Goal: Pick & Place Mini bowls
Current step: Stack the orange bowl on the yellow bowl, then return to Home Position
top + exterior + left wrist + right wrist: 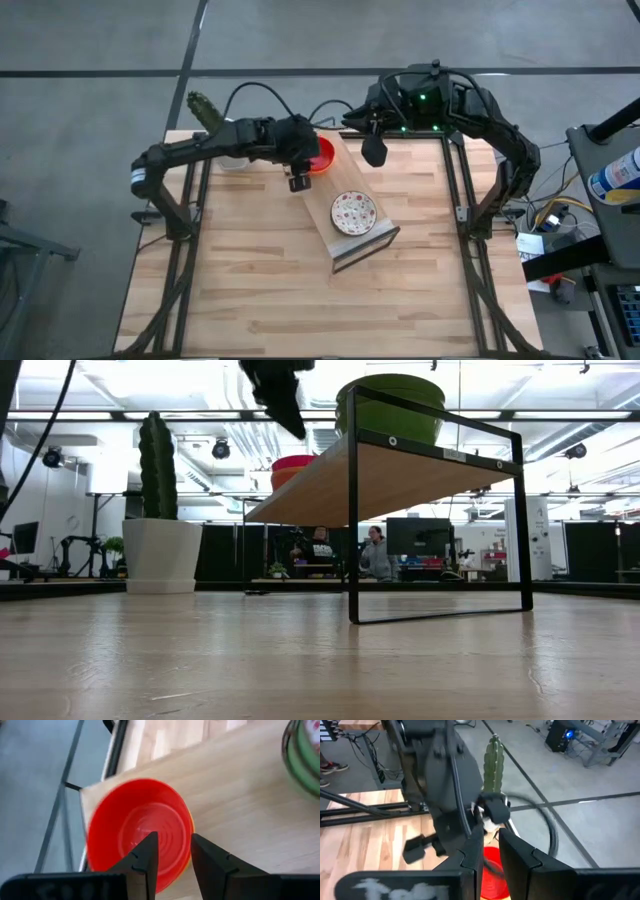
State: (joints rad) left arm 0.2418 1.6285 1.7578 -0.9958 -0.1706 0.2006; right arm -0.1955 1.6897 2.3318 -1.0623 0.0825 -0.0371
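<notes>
Looks partway to me: one speckled bowl (353, 212) sits on the wooden shelf (375, 238), and the red bowl (137, 832) rests at its far end atop an orange one. My left gripper (172, 851) hovers over it, fingers parted and empty — the right gripper (490, 852), also parted, waits near the back edge.

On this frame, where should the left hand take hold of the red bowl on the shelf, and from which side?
By the rim, from above. The red bowl sits upright and open on the shelf, nested in another bowl, so its thin wall is the free part. The left hand, open, hangs over it; one finger inside and one outside would likely pinch the rim.
</notes>
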